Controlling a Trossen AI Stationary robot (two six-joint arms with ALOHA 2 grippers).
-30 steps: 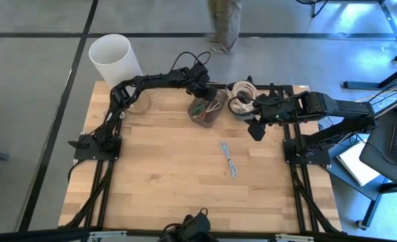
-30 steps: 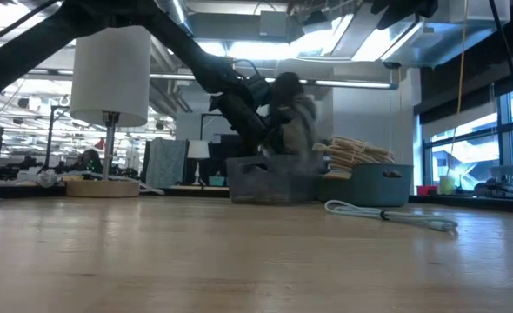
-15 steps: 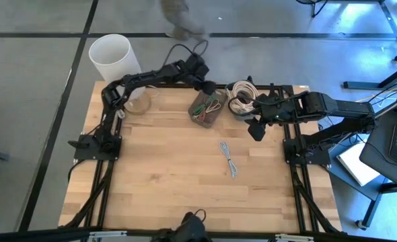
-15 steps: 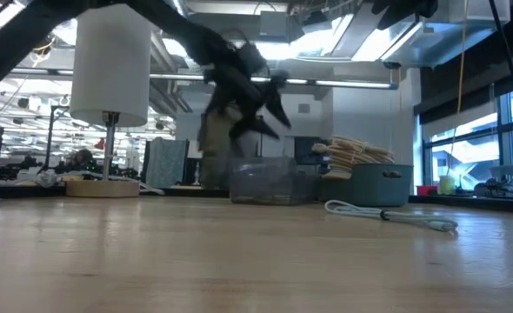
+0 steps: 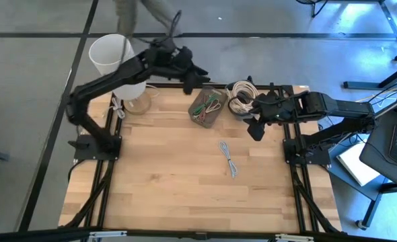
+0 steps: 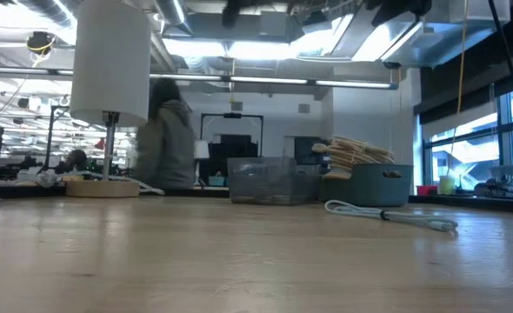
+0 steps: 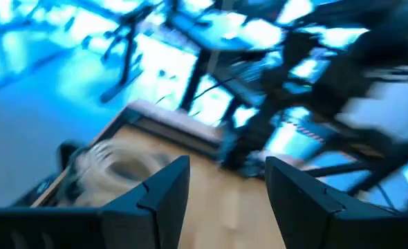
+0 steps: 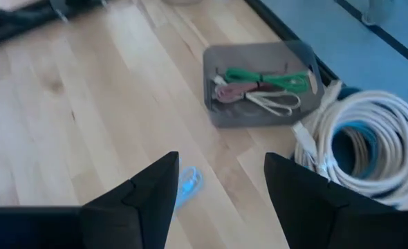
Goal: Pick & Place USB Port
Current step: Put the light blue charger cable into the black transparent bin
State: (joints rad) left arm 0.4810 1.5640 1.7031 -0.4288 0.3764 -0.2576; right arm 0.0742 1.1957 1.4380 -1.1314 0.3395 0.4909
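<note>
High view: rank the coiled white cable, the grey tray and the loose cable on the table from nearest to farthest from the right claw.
From the right claw, open over the table's right part:
1. Coiled white cable, in its bin just behind the claw.
2. Loose cable, on the bare wood toward the table's middle.
3. Grey tray, past the coil at the back edge.
Loose cable and tray are nearly too close to call.

Pale wood table [image 5: 171, 181] — light grain. Grey tray [image 8: 259, 83] holds green, dull-red and cream cables [image 8: 259, 86]. White coil [image 8: 370, 145]; teal bowl [image 6: 376, 185]; white lampshade [image 5: 114, 57] — dark arms.
</note>
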